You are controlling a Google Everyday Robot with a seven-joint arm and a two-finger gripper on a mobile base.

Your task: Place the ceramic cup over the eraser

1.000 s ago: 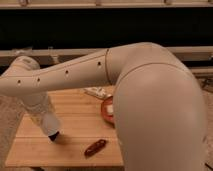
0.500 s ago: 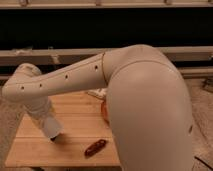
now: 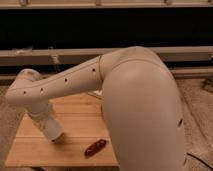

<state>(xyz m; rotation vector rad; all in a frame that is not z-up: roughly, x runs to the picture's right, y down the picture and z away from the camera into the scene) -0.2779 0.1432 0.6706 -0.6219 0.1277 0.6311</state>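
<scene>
Since the earlier frame our arm (image 3: 125, 95) has moved a little down, and its big elbow still fills much of the right side of the view. We see the hand (image 3: 50, 131) at the lower left, over the wooden bench (image 3: 75, 122). If it is clenched or released, we cannot tell, because the wrist covers it. At its end there is a pale tapered shape that looks like the cup (image 3: 52, 130), tilted; whether its lower end is touching the bench surface or clear of it, we cannot say. At the foot of the cup there is a small dark spot, maybe the eraser (image 3: 61, 138), but we cannot be sure. To the right of it a reddish-brown glossy oblong thing (image 3: 95, 147) lies on the bench near the front edge, apart from the cup.
</scene>
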